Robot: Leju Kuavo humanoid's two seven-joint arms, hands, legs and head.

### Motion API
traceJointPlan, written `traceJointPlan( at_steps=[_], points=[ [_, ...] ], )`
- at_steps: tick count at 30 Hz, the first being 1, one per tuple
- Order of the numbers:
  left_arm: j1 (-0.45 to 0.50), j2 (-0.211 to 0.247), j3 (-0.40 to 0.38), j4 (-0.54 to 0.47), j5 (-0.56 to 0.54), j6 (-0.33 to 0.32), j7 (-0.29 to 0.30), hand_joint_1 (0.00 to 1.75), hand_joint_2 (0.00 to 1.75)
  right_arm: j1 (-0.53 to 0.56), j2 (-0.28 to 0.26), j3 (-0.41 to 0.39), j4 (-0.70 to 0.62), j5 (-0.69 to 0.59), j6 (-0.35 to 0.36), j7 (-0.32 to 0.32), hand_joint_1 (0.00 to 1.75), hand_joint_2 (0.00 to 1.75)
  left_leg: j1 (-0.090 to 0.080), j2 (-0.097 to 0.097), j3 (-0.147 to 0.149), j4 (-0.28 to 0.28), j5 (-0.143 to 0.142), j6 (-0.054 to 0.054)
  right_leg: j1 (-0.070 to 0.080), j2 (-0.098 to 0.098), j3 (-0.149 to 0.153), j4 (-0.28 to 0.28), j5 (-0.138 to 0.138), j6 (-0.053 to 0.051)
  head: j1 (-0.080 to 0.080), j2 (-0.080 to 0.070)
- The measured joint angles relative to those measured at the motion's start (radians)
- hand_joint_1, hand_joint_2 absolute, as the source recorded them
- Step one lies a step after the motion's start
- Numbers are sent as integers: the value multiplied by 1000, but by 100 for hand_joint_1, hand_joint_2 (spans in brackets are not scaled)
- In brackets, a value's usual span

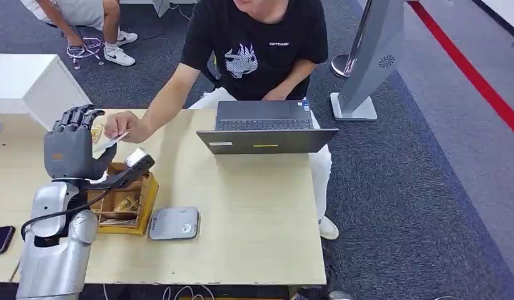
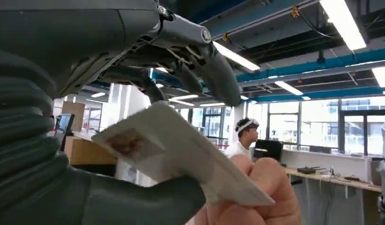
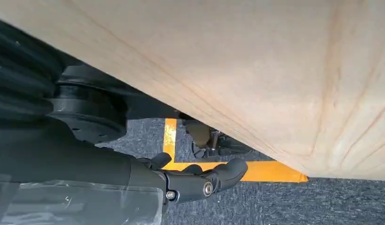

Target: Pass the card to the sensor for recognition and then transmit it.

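Handover step, judging by pose: your left hand (image 1: 70, 147) was raised above table (image 1: 254, 206), card (image 2: 181, 152) resting on its thumb, fingers spread above; person's hand (image 1: 126, 127) pinched same card. Whether thumb actually gripped, couldn't tell. Next you'd need clean release once person had it. Right hand (image 3: 195, 180) hung under table, fingers curled, holding nothing. Count: one card in person's hand, one sensor pad (image 1: 174, 223), one laptop (image 1: 266, 128), one wooden box (image 1: 126, 200), one phone (image 1: 1, 239).
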Motion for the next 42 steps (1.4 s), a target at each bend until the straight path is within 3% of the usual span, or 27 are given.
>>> traceJointPlan(
  at_steps=[20, 25, 31, 37, 42],
  points=[
    [2, -2, 0, 0, 14, 30, -19, 175, 175, 2, 0, -10, 3, -9, -2, -11, 0, 175, 0, 0, -1, 0, 0, 0, 0, 0, -1, 0, 0, 0, 0, 0],
    [47, -2, 1, -29, 56, 38, -62, 175, 175, 33, 19, -124, 2, -233, 107, -160, 0, 175, 0, 0, -1, 0, 0, 0, 0, 0, -1, 0, 0, 0, 0, 0],
    [206, -7, 1, -97, 112, 53, -149, 175, 175, 94, 36, -177, 2, -224, 210, -368, 0, 175, 0, 0, -2, 0, -2, 1, 0, 0, -2, 0, -3, 1, 0, 0],
    [312, -12, 1, -98, 145, 71, -212, 175, 175, 127, 33, -152, 0, -106, 201, -402, 0, 175, 0, 0, -2, 0, -2, 2, 0, 0, -1, -1, -3, 2, 0, 0],
    [354, -18, 1, -79, 172, 72, -229, 175, 175, 148, 24, -104, -8, -34, 196, -457, 0, 175, 0, 0, -2, 0, -2, 2, 0, 0, -1, -1, -3, 2, -1, 0]
  ],
)
